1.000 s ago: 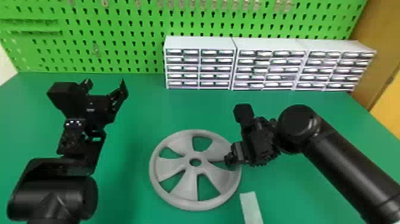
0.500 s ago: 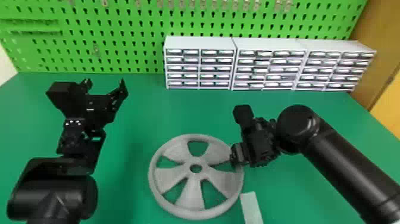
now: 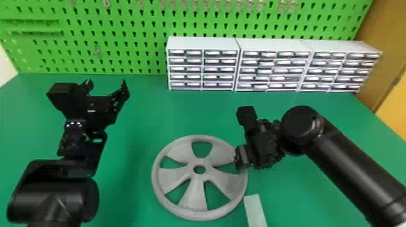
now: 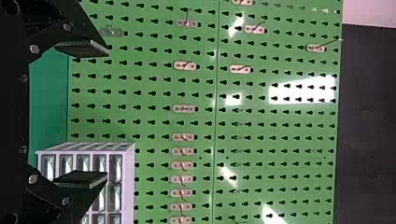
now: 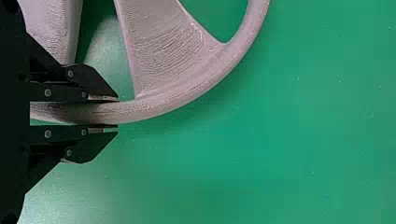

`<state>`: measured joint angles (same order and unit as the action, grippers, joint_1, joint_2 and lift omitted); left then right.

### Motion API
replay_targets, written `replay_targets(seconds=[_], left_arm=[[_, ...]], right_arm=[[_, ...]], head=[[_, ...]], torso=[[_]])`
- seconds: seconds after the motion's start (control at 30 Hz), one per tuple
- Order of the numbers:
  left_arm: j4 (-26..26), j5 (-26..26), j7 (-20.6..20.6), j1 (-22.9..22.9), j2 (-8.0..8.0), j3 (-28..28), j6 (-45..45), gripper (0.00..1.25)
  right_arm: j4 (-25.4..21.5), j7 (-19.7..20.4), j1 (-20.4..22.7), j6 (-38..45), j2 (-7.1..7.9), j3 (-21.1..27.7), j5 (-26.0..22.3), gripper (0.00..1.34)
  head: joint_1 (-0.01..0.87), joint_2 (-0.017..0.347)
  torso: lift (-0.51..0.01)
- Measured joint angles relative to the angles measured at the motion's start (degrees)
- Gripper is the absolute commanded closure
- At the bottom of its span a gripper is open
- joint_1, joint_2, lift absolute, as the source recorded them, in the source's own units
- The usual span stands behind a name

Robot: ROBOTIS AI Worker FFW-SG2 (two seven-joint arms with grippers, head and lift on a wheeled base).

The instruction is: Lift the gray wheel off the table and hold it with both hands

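Note:
The gray wheel (image 3: 193,193) lies over the green table, its right rim at my right gripper (image 3: 238,158). In the right wrist view that rim of the wheel (image 5: 163,105) passes between the two flat fingers of my right gripper (image 5: 109,112), which are closed on it. Whether the wheel touches the table all round, I cannot tell. My left gripper (image 3: 105,86) is at the back left of the wheel, apart from it, with its fingers spread. The left wrist view shows my left gripper (image 4: 88,114) open and holding nothing, facing the pegboard.
White drawer cabinets (image 3: 202,43) stand along the back of the green table (image 3: 136,120), before a green pegboard (image 3: 120,36). A pale flat block (image 3: 255,211) lies close to the wheel's lower right edge. A wooden panel rises at the far right.
Between a second and half a second ago, the wheel's picture shifted slightly toward the front edge and its spokes turned; it has moved little since. Both arms look unmoved.

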<state>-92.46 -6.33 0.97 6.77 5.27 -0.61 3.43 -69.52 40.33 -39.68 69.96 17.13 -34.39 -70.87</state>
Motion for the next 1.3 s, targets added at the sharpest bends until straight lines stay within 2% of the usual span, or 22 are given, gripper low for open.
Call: replay_targets(seconds=[0.43, 0.73, 1.13, 1.3], left_arm=[[0.0, -0.06, 0.0, 0.0, 0.0, 0.0, 0.0, 0.33], [0.0, -0.09, 0.0, 0.0, 0.0, 0.0, 0.0, 0.33], [-0.02, -0.17, 0.0, 0.07, 0.05, -0.24, 0.0, 0.33], [-0.26, -0.18, 0.0, -0.05, 0.08, -0.41, 0.0, 0.33]], right_arm=[[-0.75, 0.01, 0.12, -0.07, -0.28, 0.53, 0.65, 1.07], [-3.49, -0.11, 0.41, -1.29, -0.65, 1.16, 3.6, 1.07], [-8.23, -4.23, 2.39, -6.69, -1.46, 3.02, 10.64, 1.07], [-11.76, -5.74, 4.22, -10.26, -2.14, 5.12, 15.76, 1.07]], head=[[0.711, 0.015], [0.711, 0.015], [0.711, 0.015], [0.711, 0.015]], torso=[[-0.098], [-0.098], [-0.098], [-0.098]])
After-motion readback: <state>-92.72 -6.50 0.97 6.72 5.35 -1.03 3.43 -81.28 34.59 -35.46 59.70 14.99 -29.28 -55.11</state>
